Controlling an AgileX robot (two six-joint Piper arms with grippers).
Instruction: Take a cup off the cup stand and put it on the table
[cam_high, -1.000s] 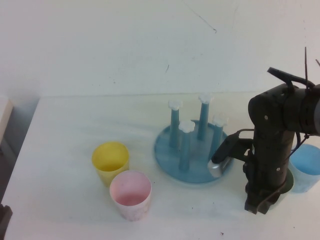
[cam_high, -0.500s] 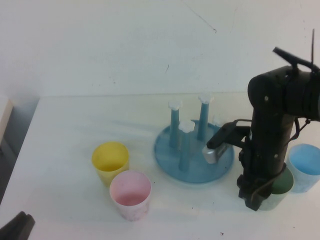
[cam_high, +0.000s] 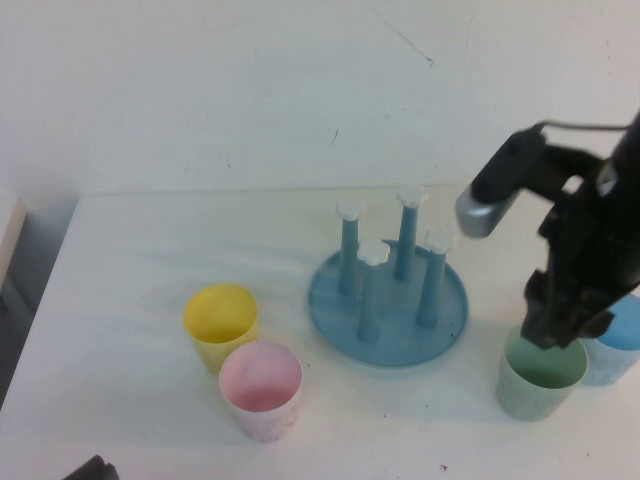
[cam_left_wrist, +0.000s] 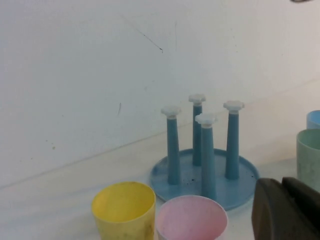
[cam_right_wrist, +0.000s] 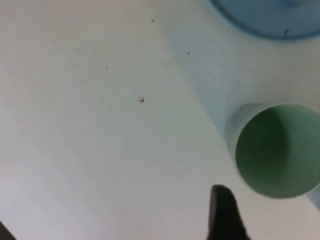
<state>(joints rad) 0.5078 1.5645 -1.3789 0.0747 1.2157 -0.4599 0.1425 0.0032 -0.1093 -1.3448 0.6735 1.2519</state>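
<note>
- High view shows the mint-green cup (cam_high: 541, 378) upright on the table (cam_high: 140, 260), just beside the cup stand (cam_high: 388, 312), apparently released.
- Right gripper (cam_high: 556, 335) hovers over its rim, jaws spread.
- Left gripper (cam_left_wrist: 287, 210) is held well above the table, jaws pressed together.

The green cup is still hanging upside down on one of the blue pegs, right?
No. The high view shows the mint-green cup standing upright on the table, beside the cup stand, whose pegs are all bare. The right gripper hovers above it, jaws open.
</note>
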